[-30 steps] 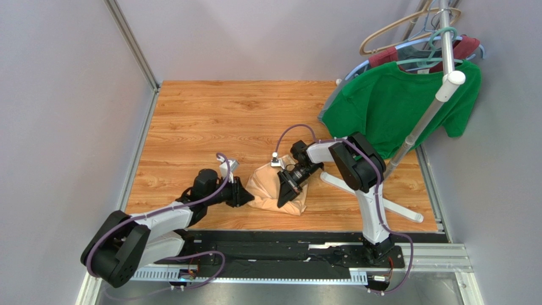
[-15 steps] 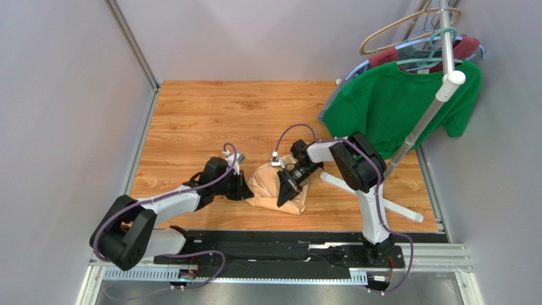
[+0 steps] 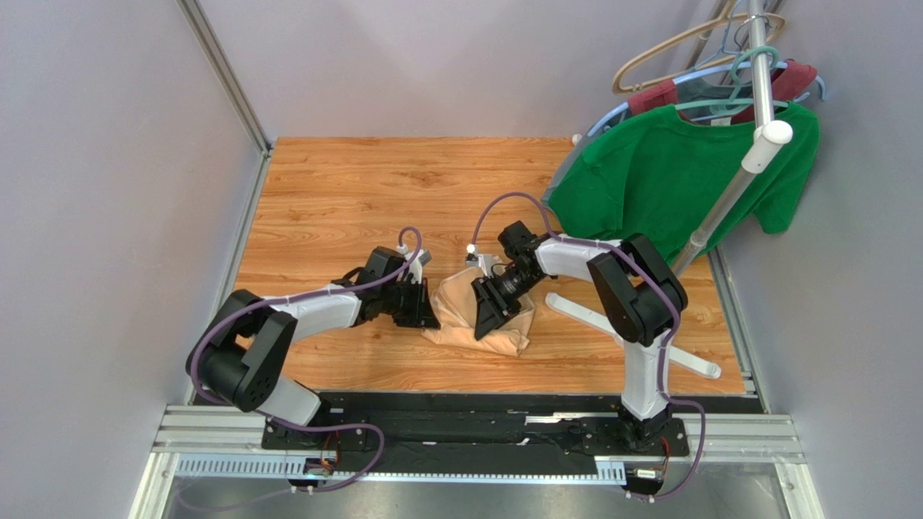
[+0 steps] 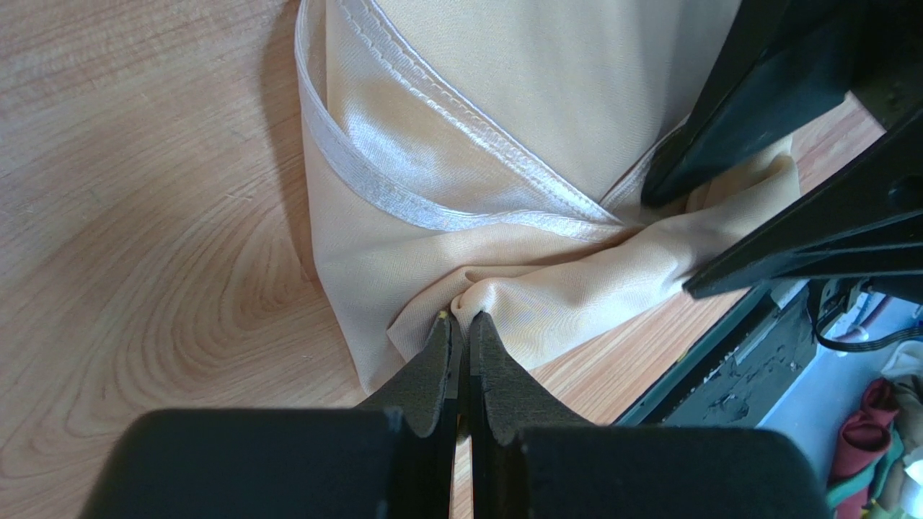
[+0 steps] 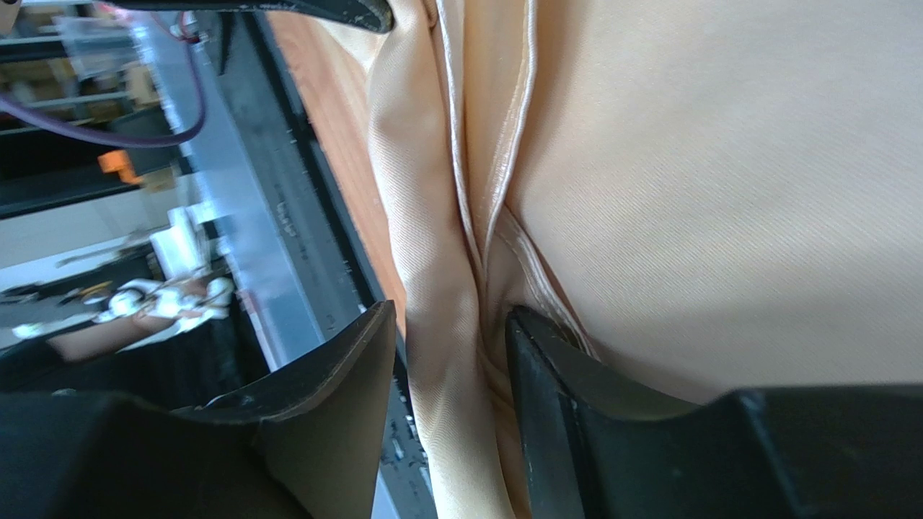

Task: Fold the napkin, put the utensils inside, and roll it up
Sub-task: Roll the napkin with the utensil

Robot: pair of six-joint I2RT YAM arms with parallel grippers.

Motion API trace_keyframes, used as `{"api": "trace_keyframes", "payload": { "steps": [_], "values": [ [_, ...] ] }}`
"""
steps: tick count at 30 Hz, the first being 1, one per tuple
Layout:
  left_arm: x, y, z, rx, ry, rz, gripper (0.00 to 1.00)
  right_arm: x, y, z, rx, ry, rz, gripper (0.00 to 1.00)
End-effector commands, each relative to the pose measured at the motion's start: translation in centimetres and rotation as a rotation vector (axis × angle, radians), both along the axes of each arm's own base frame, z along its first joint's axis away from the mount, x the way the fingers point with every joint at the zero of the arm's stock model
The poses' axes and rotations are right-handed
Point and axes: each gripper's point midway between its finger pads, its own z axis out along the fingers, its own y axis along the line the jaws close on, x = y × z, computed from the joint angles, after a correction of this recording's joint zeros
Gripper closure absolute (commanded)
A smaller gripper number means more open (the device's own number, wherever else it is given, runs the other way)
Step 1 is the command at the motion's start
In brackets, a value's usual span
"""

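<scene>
1. From the top view, the peach-tan napkin [image 3: 460, 308] is lying bunched into a small loose bundle on the wooden table [image 3: 358, 195], close to its near edge and about midway along it. The left gripper [image 3: 431, 318] is meeting the bundle's left side, and the right gripper [image 3: 483, 328] is sitting on top of it. No spoon is showing anywhere on the table, so whether it is lying inside the cloth cannot be told.
2. From the left wrist view, the left gripper [image 4: 460, 330] is holding its jaws together, nipping a small pucker at the napkin's [image 4: 542, 108] near corner. Hemmed edges are overlapping in several layers, so some folding appears to be done. The right gripper's black fingers [image 4: 758, 87] are resting on the cloth just beyond.
3. From the right wrist view, the right gripper [image 5: 444, 357] is standing with its jaws apart, with a long ridge of napkin [image 5: 704, 162] running between them. By my reading, the rolling is under way but loose and uneven: a tidy, tight roll is what is left, and the utensil's place is needing confirmation
</scene>
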Motion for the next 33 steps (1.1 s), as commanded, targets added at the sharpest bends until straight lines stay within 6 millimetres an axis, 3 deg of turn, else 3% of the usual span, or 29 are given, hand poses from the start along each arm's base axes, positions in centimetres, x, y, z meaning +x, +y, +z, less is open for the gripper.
{"api": "trace_keyframes", "payload": {
  "steps": [1,4,5,8,12,16,24,33],
  "values": [
    [-1.7,1.6,-2.1,0.098,0.078,-0.030,1.00,3.7,-0.6,0.9,-0.060,-0.233,-0.078,0.50],
    [-1.7,1.4,-2.0,0.095,0.087,-0.043,1.00,4.7,-1.1,2.2,-0.081,-0.349,-0.111,0.49],
    [-1.8,1.4,-2.1,0.096,0.091,-0.047,1.00,5.2,-1.0,3.5,-0.059,-0.410,-0.124,0.49],
    [-1.8,1.3,-2.1,0.101,0.103,-0.060,1.00,5.6,-1.4,4.4,-0.051,-0.499,-0.141,0.48],
    [-1.5,1.2,-2.1,0.108,0.122,-0.064,1.00,4.5,-1.2,6.1,-0.049,-0.661,-0.115,0.48],
    [-1.6,1.1,-2.1,0.113,0.145,-0.067,1.00,2.7,-0.9,6.3,-0.051,-0.729,-0.099,0.48],
    [-1.6,1.0,-2.1,0.114,0.147,-0.067,1.00,-1.2,-0.6,3.9,-0.092,-0.684,-0.066,0.52],
    [-1.5,1.1,-2.0,0.117,0.141,-0.063,1.00,-1.6,-1.4,1.8,-0.179,-0.630,-0.076,0.61]
  ]
}}
